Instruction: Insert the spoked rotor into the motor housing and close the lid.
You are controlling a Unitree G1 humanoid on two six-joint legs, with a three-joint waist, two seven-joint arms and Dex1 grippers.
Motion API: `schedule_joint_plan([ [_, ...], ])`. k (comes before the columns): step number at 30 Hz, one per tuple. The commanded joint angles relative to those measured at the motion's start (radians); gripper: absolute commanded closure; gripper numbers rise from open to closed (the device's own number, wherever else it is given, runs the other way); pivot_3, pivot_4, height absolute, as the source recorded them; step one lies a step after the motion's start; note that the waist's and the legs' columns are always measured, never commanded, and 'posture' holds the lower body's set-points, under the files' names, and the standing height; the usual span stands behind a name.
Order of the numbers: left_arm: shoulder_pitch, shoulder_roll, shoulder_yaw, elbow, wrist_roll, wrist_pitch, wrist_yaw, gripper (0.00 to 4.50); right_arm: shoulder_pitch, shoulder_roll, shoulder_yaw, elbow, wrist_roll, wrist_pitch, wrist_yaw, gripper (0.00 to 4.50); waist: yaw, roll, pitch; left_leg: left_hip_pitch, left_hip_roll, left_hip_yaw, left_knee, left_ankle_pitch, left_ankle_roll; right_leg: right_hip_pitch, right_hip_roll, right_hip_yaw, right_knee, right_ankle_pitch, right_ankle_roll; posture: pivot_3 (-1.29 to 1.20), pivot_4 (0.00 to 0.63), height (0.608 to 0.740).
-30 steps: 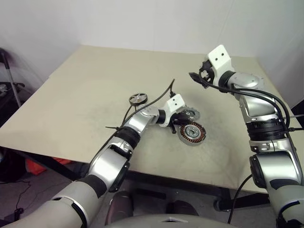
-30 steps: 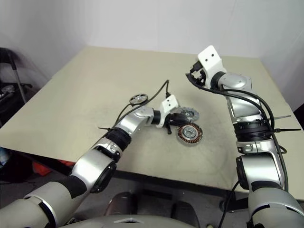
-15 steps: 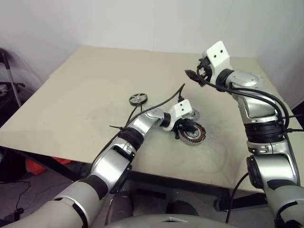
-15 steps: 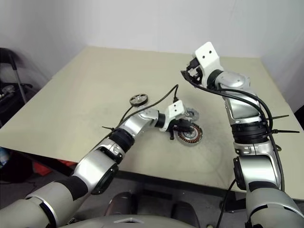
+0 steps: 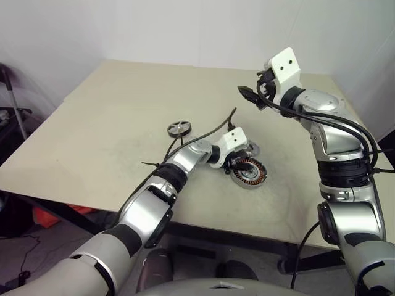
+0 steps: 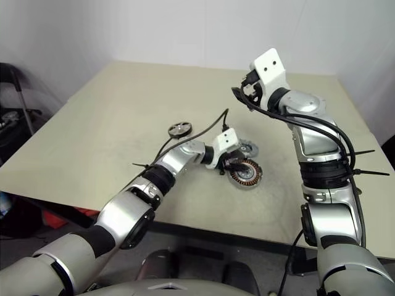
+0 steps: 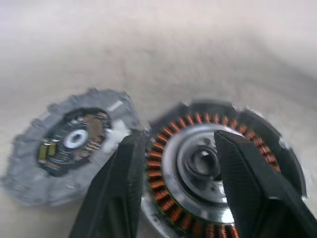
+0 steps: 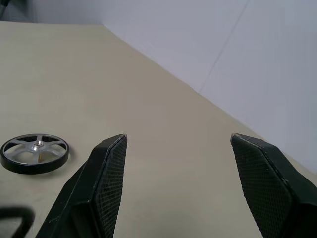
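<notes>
As seen, spoked rotor (image 8: 34, 153) lies flat.

Copper, grey and black on a beige desk (image 5: 111, 123)

The motor housing (image 7: 218, 168) is showing orange-copper windings ringing a silver hub; the lid (image 7: 69, 144) is showing grey with a notched edge; the spoked rotor (image 8: 34, 152) is showing a black rim with silvery spokes; claw fingers (image 8: 106, 183) are wearing black crosshatch.

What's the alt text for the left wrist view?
The left gripper hangs open over the motor housing, its two black fingers framing the central hub inside the ring of copper windings, holding nothing. Beside the housing, edge to edge, the grey notched lid lies flat on the beige table.
</notes>
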Motion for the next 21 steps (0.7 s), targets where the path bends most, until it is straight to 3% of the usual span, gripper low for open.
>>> schedule_joint_plan([
  [1,-0.045,0.026,0.087,-0.086,-0.080,0.032,0.000,2.16,-0.022,0.004,-0.012,-0.028,0.027,-0.013,0.019,1.05,0.000,0.000,0.000,0.000,0.000,0.000,0.000,0.000,0.000,0.000,0.000,0.000,0.000,0.000,0.000,0.00,0.000,0.740],
  [6,-0.010,0.092,0.157,-0.245,-0.156,0.126,0.004,2.16,0.000,-0.002,-0.014,-0.030,0.045,-0.015,0.048,1.05,0.000,0.000,0.000,0.000,0.000,0.000,0.000,0.000,0.001,0.000,0.000,0.000,0.000,0.000,0.000,0.00,0.000,0.740],
  [10,0.113,0.151,0.171,-0.457,-0.196,0.227,0.029,2.16,0.063,-0.047,-0.005,-0.048,0.035,-0.018,0.077,1.05,0.004,0.000,0.000,0.000,0.000,0.000,0.000,0.000,0.002,0.001,0.000,0.000,-0.001,0.000,0.000,0.00,0.000,0.740],
  [15,0.334,0.243,0.169,-0.733,-0.216,0.335,0.080,2.16,0.192,-0.162,-0.049,-0.115,0.054,0.005,0.135,1.05,0.005,0.001,0.000,-0.003,0.000,0.000,0.001,-0.001,0.004,-0.001,0.000,0.000,-0.001,0.000,0.000,0.00,0.000,0.740],
  [21,0.542,0.342,0.243,-0.991,-0.277,0.466,0.174,2.16,0.463,-0.354,-0.110,-0.325,0.169,-0.096,0.386,1.05,0.004,0.002,0.001,-0.001,0.001,0.000,0.000,-0.004,0.002,0.001,0.000,-0.001,-0.002,-0.001,0.000,0.00,0.000,0.740],
])
